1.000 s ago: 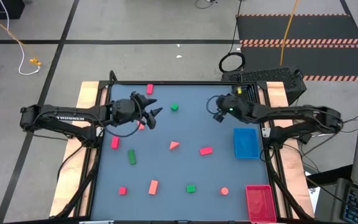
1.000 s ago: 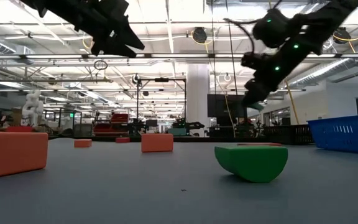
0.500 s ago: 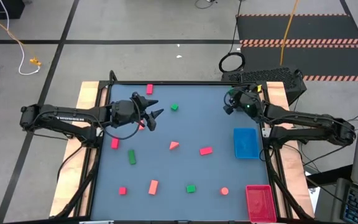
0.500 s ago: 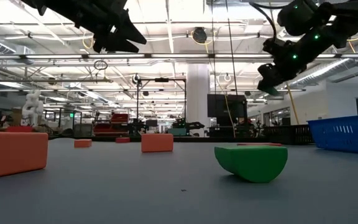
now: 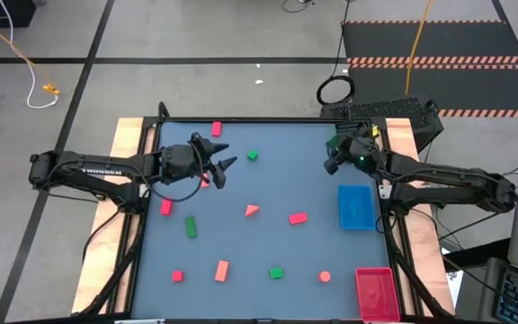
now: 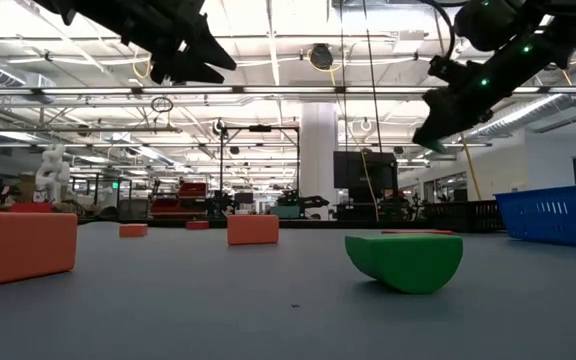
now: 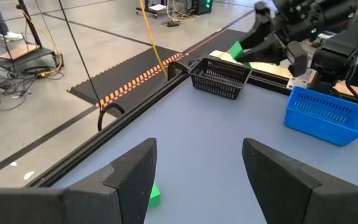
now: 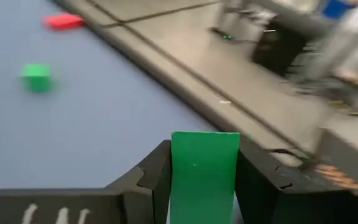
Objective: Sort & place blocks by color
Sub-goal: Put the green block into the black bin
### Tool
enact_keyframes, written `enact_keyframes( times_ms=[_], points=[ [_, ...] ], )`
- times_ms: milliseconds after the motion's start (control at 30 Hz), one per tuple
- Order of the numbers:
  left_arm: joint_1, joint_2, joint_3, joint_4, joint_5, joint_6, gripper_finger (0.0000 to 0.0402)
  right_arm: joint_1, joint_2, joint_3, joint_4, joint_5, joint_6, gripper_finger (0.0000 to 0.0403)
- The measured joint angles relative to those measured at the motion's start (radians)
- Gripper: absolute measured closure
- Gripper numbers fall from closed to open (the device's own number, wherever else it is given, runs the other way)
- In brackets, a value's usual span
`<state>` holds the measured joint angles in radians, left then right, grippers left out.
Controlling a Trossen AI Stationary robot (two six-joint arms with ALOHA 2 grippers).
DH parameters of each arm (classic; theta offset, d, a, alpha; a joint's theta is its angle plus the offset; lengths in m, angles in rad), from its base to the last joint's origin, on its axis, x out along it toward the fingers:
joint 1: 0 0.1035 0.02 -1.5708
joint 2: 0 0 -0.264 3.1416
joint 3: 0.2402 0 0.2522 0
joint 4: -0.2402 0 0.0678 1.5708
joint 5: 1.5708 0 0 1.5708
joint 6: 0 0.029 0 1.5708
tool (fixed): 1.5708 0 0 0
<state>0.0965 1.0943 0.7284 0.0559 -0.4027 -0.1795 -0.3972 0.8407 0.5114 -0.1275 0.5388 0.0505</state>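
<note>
Holding: my right pincer (image 8: 204, 177) grips a green block (image 8: 204, 171), raised near the table's (image 5: 268, 189) far right corner, beside the black basket (image 7: 221, 79).
Left pincer (image 5: 220, 162): I see it wide apart, holding nothing, above the table's far left.
Blocks: red, pink and green pieces lie scattered on the table.

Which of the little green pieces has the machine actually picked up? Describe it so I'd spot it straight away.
Start at the blue tray on the table's right side, then look just beyond it toward the far right corner, where the right gripper hangs. The green block is clamped between its fingers. Unlike the other green pieces, it is up in the air, not on the table.
</note>
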Motion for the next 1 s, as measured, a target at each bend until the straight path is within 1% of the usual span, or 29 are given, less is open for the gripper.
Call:
enact_keyframes(
  times_ms=[67, 100, 133, 167, 267, 333, 400, 467, 500, 533, 700, 800, 1000],
  points=[
    [0.001, 0.0, 0.0, 0.001, -0.002, -0.016, 0.0163, -0.016, -0.007, 0.0, -0.031, 0.101, -0.018, 0.0279],
    [0.001, 0.0, 0.0, 0.003, -0.003, -0.024, 0.0163, -0.025, -0.012, 0.0, -0.05, 0.117, -0.015, 0.0279],
    [0.001, 0.0, 0.0, 0.005, -0.002, -0.032, 0.0163, -0.032, -0.016, 0.0, -0.073, 0.106, 0.005, 0.0279],
    [0.0, 0.0, 0.0, 0.01, -0.002, -0.036, 0.0163, -0.035, -0.023, 0.0, -0.099, 0.072, 0.035, 0.0279],
    [-0.008, 0.0, 0.0, 0.021, -0.001, -0.04, 0.0163, -0.026, -0.032, 0.0, -0.171, -0.071, 0.116, 0.0279],
    [-0.011, 0.0, 0.0, 0.021, -0.001, -0.038, 0.0163, -0.016, -0.034, 0.0, -0.203, -0.085, 0.129, 0.0279],
    [-0.012, 0.0, 0.0, 0.024, -0.001, -0.037, 0.0163, -0.015, -0.034, 0.0, -0.204, -0.011, 0.103, 0.0279],
    [-0.012, 0.0, 0.0, 0.03, -0.001, -0.041, 0.0163, -0.034, -0.026, 0.0, -0.203, 0.09, 0.061, 0.0279],
    [-0.012, 0.0, 0.0, 0.033, -0.001, -0.044, 0.0163, -0.051, -0.021, 0.0, -0.193, 0.114, 0.046, 0.0279],
    [-0.012, 0.0, 0.0, 0.037, -0.001, -0.049, 0.0163, -0.072, -0.015, 0.001, -0.187, 0.113, 0.032, 0.0279],
    [-0.023, 0.0, 0.0, 0.057, 0.0, -0.065, 0.0163, -0.183, 0.037, 0.001, -0.184, 0.037, 0.012, 0.0279],
    [-0.034, 0.0, 0.0, 0.064, 0.001, -0.063, 0.0163, -0.237, 0.07, 0.001, -0.185, 0.034, -0.015, 0.0279],
    [-0.042, 0.0, 0.0, 0.057, 0.001, -0.027, 0.0163, -0.268, 0.079, 0.001, -0.176, -0.016, -0.025, 0.0279]
  ],
)
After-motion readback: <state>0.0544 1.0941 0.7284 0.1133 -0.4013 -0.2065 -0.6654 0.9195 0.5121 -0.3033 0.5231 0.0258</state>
